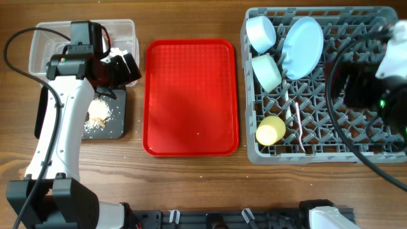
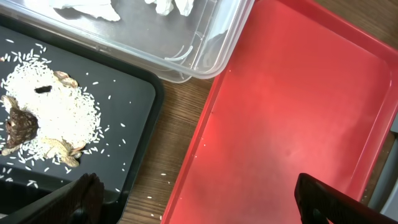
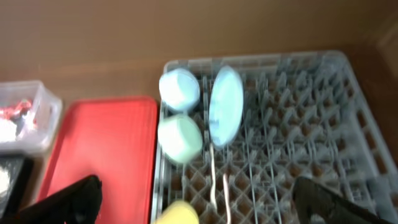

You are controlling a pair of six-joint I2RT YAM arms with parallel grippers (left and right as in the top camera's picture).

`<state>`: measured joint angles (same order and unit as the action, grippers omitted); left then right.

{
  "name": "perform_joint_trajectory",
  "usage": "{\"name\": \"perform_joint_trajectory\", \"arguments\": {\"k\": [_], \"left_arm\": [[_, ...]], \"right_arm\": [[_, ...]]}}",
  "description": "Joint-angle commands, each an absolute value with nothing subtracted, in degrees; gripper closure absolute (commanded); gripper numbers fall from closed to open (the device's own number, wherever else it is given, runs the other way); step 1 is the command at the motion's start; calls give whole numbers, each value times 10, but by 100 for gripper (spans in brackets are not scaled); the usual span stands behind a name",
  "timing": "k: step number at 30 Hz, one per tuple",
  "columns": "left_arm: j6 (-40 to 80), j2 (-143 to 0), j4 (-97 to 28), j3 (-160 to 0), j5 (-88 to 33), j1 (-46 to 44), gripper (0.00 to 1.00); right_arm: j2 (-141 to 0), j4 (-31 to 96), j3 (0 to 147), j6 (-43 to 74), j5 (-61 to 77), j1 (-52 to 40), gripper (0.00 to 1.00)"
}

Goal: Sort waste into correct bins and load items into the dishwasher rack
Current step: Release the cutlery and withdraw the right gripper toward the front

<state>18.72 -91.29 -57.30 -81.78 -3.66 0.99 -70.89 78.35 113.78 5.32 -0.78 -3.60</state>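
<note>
My left gripper point(image 1: 124, 67) point(image 2: 199, 205) is open and empty above the gap between the black tray point(image 1: 117, 124) point(image 2: 124, 93) and the red tray. Food scraps point(image 1: 96, 114) point(image 2: 50, 118) lie in the black tray. White napkins point(image 2: 174, 5) lie in the clear tub point(image 1: 44, 44) point(image 2: 205, 56), and a red-and-white wrapper point(image 3: 18, 112) shows there too. The grey rack point(image 1: 318, 149) point(image 3: 298, 124) holds a blue bowl point(image 1: 261, 33) point(image 3: 179, 89), green bowl point(image 1: 267, 71) point(image 3: 180, 138), blue plate point(image 1: 302, 48) point(image 3: 226, 106), yellow cup point(image 1: 270, 130) point(image 3: 177, 214), and white fork and spoon point(image 1: 294, 121) point(image 3: 213, 180). My right gripper point(image 1: 359, 86) point(image 3: 202, 205) is open and empty above the rack.
A large flat red tray point(image 1: 191, 95) point(image 2: 292, 112) point(image 3: 99, 149) lies between the bins and the rack with nothing on it. Loose rice grains dot the wood beside the black tray. Cables from the right arm hang across the rack's right side.
</note>
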Motion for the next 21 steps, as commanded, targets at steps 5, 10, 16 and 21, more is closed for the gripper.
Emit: {"name": "perform_joint_trajectory", "arguments": {"k": [5,10,16,21], "left_arm": [[184,-912,-573,-821,-29,12,0],[184,-912,-573,-821,-29,12,0],[184,-912,-573,-821,-29,12,0],[184,-912,-573,-821,-29,12,0]], "right_arm": [[-607,478,889,45,-14,-37,0],[-468,252,623,47,16,-37,0],[-293,65,323,71,14,-37,0],[-175,-23,145,110,14,-37,0]]}}
